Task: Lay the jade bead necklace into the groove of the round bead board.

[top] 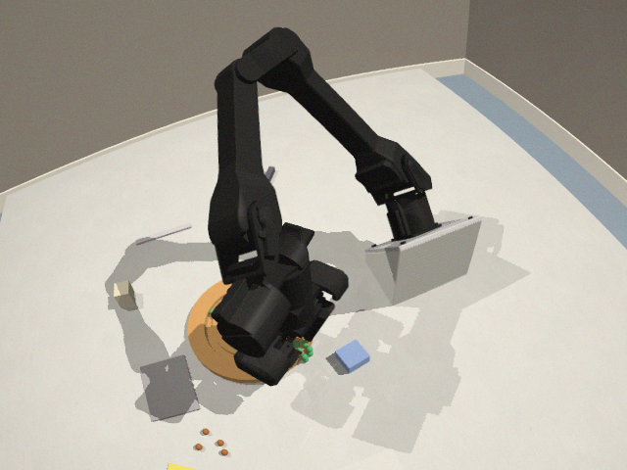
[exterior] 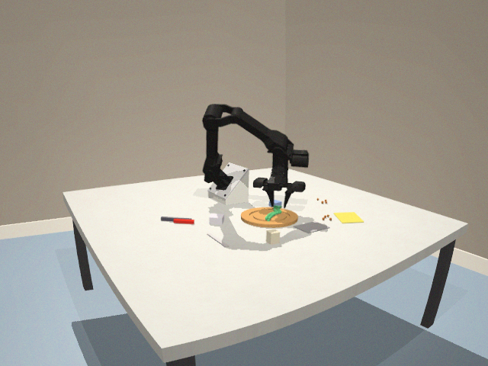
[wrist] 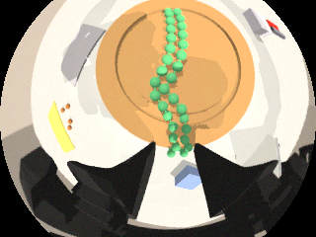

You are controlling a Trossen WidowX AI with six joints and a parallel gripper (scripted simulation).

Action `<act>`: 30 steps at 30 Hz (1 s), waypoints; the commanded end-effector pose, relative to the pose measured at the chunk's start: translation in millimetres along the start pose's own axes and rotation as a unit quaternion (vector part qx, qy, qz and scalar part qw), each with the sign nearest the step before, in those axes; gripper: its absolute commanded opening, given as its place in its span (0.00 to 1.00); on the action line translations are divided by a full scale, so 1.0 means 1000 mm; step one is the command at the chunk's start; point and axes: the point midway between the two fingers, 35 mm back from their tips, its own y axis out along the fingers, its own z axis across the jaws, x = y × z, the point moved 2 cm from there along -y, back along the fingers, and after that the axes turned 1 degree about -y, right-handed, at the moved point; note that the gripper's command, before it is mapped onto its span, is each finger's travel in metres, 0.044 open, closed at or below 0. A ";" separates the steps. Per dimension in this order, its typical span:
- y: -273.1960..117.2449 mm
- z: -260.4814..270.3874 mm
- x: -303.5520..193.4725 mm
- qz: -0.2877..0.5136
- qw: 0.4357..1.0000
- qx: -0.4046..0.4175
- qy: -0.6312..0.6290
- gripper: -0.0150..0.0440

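Note:
The jade bead necklace [top: 305, 356] [exterior: 274, 215] [wrist: 173, 99] lies bunched as a narrow double strand across the round bead board [top: 197, 323] [exterior: 248, 216] [wrist: 107, 74]. It crosses the ring groove, and its end nearest my fingers reaches the board's edge beside the blue block. My gripper [exterior: 278, 207] [wrist: 176, 144] is partly open, pointing down, with its fingertips on either side of that end in the wrist view. A gap shows between each finger and the beads. In the top view, the arm hides most of the board and the fingertips.
A blue block [top: 353, 355] [wrist: 189, 177] lies just off the board. A grey square [top: 169, 388] [exterior: 311, 227], small brown beads [top: 219, 443] and a yellow sheet [exterior: 348, 217] lie to one side. A beige cube [top: 123, 293] [exterior: 272, 236], a pale block [exterior: 216, 219] and a red-and-dark stick [exterior: 183, 221] lie around too.

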 end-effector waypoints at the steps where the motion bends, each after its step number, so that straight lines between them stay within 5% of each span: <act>1: 0.000 0.000 0.000 0.000 1.000 0.001 0.000 0.32; 3: 0.000 0.000 0.000 0.000 1.000 0.001 0.000 0.25; 30: 0.000 0.000 0.000 0.000 1.000 0.001 0.000 0.25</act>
